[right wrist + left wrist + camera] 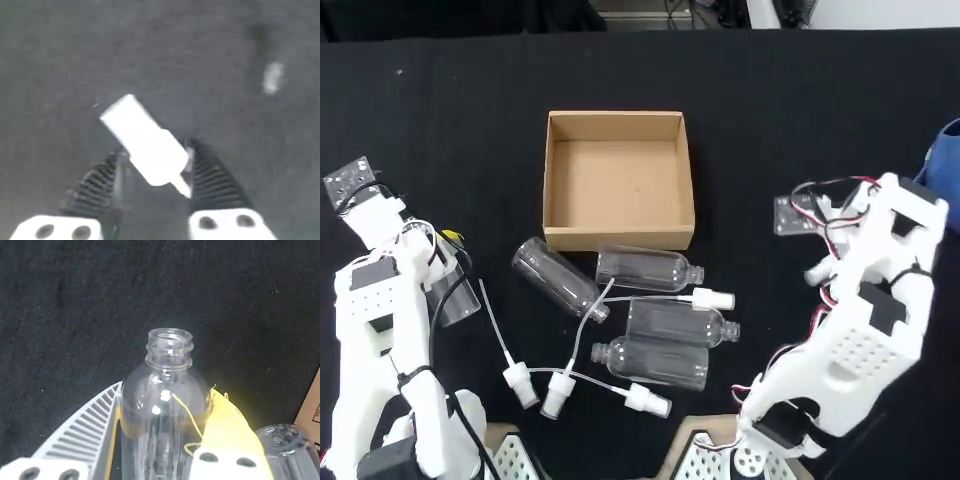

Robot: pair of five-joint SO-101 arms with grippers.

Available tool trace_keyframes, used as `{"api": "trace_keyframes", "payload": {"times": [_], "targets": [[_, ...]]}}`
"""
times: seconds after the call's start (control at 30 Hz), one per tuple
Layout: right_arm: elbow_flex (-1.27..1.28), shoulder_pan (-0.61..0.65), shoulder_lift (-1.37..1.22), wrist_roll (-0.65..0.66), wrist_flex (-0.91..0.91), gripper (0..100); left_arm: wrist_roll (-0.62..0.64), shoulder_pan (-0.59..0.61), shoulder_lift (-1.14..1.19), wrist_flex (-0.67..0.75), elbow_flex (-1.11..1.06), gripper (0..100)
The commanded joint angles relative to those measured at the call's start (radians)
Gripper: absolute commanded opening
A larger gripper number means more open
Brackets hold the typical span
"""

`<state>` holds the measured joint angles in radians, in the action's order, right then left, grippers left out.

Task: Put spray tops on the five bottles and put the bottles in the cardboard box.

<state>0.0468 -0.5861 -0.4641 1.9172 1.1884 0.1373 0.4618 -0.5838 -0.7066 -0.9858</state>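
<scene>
A cardboard box (618, 232) stands open at the table's middle. My left gripper (447, 272) (165, 415), at the left, is shut on a clear bottle (457, 298) (167, 390) whose neck has no cap on it. At the right, my right gripper (818, 272) (155, 165) is closing on a white spray top (145, 142). In front of the box lie several clear bottles (560, 278) (650, 268) (680, 322) (653, 362). Loose spray tops (520, 385) (558, 395) (648, 400) with long tubes lie among them. One more top (712, 298) rests beside the bottle necks.
A black cloth (800, 110) covers the table. A blue object (948, 160) sits at the right edge. In the left wrist view, the base of another bottle (287, 440) and a corner of the box (311, 410) lie close by.
</scene>
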Motion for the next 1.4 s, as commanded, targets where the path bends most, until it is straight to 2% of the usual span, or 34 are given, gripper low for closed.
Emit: {"api": "trace_keyframes", "payload": {"times": [0.0, 0.1, 0.17, 0.23, 0.33, 0.4, 0.5, 0.63, 0.73, 1.0, 1.1, 1.2, 1.3, 1.37], "targets": [[-0.059, 0.014, 0.012, -0.147, -0.005, 1.2, 0.003, -0.008, -0.002, 0.014, 0.007, 3], [-0.101, 0.012, 0.012, -0.304, -0.005, 1.1, 0.003, -0.007, -0.002, 0.014, 0.007, 3], [-0.127, 0.009, 0.005, -0.488, -0.005, 1.1, 0.003, -0.007, -0.002, 0.014, 0.007, 3], [-0.142, 0.008, 0.002, -0.73, -0.006, 1.1, 0.003, -0.008, -0.002, 0.014, 0.007, 3], [-0.151, -0.005, 0.002, -1.172, -0.005, 1.1, 0.003, -0.008, -0.002, 0.014, 0.007, 3], [-0.151, -0.021, 0.002, -1.398, -0.008, 1.2, 0.003, -0.008, -0.002, 0.012, 0.007, 3], [-0.143, -0.023, 0.002, -1.508, -0.018, 3.8, 0.003, -0.004, -0.002, 0.012, 0.007, 3], [-0.143, -0.021, 0.001, -1.514, -0.015, 16.7, 0.003, -0.002, -0.002, 0.012, 0.007, 3], [-0.145, -0.009, 0.002, -1.425, -0.012, 21.7, 0.003, -0.002, -0.002, 0.012, 0.007, 3], [-0.153, 0.014, -0.033, -0.885, -0.018, 21.9, 0.003, -0.002, -0.002, 0.012, 0.007, 3], [-0.147, 0.012, -0.076, -0.743, -0.018, 21.9, 0.003, -0.002, -0.002, 0.012, 0.007, 3], [-0.156, 0.009, -0.119, -0.677, -0.02, 18.8, 0.003, -0.002, -0.002, 0.012, 0.007, 3], [-0.213, 0.009, -0.122, -0.694, -0.011, 1.6, 0.003, -0.002, -0.002, 0.012, 0.007, 3], [-0.257, 0.006, -0.105, -0.749, -0.002, 3.6, 0.003, -0.002, -0.002, 0.012, 0.007, 3]]}}
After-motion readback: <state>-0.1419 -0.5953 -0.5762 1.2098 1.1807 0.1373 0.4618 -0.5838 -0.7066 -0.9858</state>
